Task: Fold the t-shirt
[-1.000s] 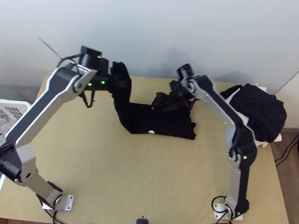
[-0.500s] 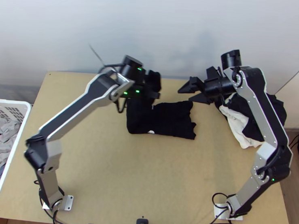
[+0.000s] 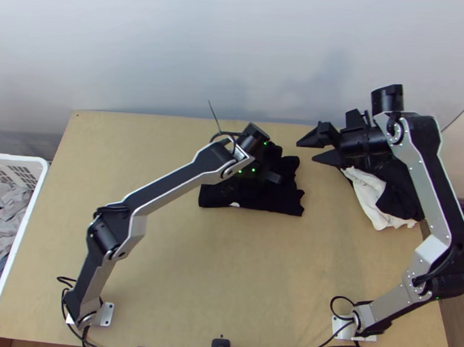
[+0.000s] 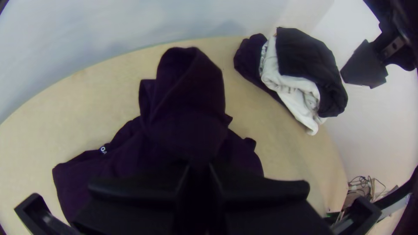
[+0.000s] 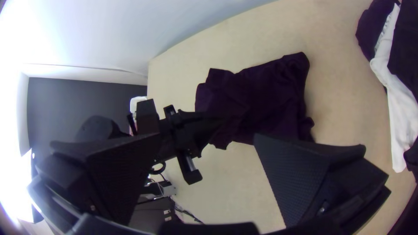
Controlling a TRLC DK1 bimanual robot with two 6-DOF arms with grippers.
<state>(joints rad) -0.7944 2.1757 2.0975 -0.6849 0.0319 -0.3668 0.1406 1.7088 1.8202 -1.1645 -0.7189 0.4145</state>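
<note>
The black t-shirt (image 3: 280, 203) lies folded and partly bunched at the table's upper middle, with a small white print on its lower edge. Over it is my left gripper (image 3: 273, 176), its fingers close together. In the left wrist view cloth of the t-shirt (image 4: 187, 104) bulges up beyond the left gripper (image 4: 199, 167), which is shut on it; the exact pinched part is hidden. To the right of the shirt my right gripper (image 3: 306, 151) stands open above the table. In the right wrist view the right gripper (image 5: 207, 137) has widely parted fingers, with the t-shirt (image 5: 270, 95) lying beyond them.
A pile of black and white clothes (image 3: 372, 194) lies at the table's upper right, partly beneath the right arm. A white basket (image 3: 32, 202) with grey and blue clothes stands left of the table (image 3: 181, 283). Behind the table rises a pale wall.
My left gripper has moved right and lower in the picture, carrying the shirt's left part over the rest. The right gripper has drawn away from the shirt to the right and now stands open.
</note>
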